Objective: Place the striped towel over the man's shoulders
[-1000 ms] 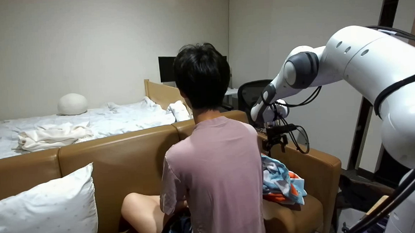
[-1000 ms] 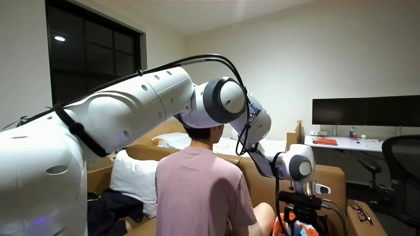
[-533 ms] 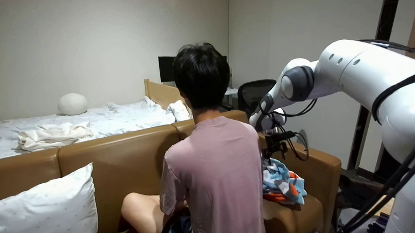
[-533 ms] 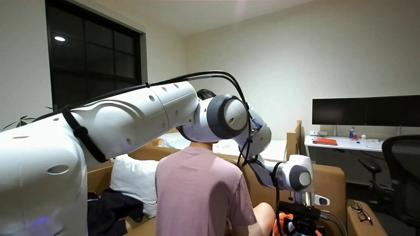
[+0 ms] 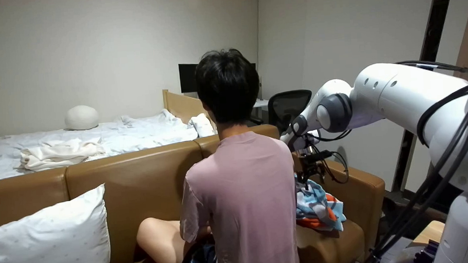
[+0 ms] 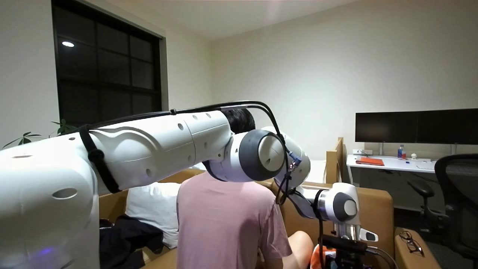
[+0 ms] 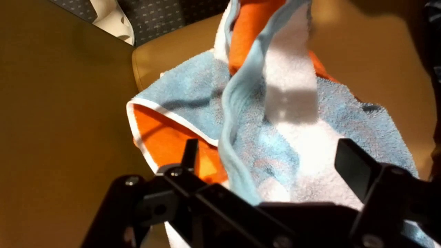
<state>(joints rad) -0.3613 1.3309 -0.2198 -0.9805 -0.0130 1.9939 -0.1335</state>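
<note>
A black Robotiq gripper [image 7: 270,156] hangs fingers-down, released, its jaws spread wide over a striped towel [image 7: 289,103] bunched on the seat of a brown sofa [image 5: 136,172]. The towel, in orange, white and light blue, lies just beside a seated man [image 5: 242,211], on his right, near the armrest [image 5: 364,180]. Seen from the wrist, a light blue fold [image 7: 231,110] runs through the gap between the fingers [image 7: 353,168]; whether they touch the towel cannot be told. The man's shoulders [image 5: 235,157], in a dusty pink T-shirt [image 5: 260,242], are turned away in both exterior views. In an exterior view, the white Panda arm [image 6: 160,145] spans the foreground, partly hiding his black-haired head [image 6: 241,119]. A white pillow [image 5: 51,241] leans on the sofa to his left, dark clothing [image 6: 130,239] in front of it, and a pair of eyeglasses [image 6: 413,246] rests on the armrest. Beyond the sofa, a wooden-ended bed [image 5: 180,104] with pale sheets [image 5: 150,132] carries a crumpled cream blanket [image 5: 61,153]; two monitors [image 6: 386,127] stand at a white desk [image 6: 396,165] near a black mesh office chair [image 6: 457,201].
</note>
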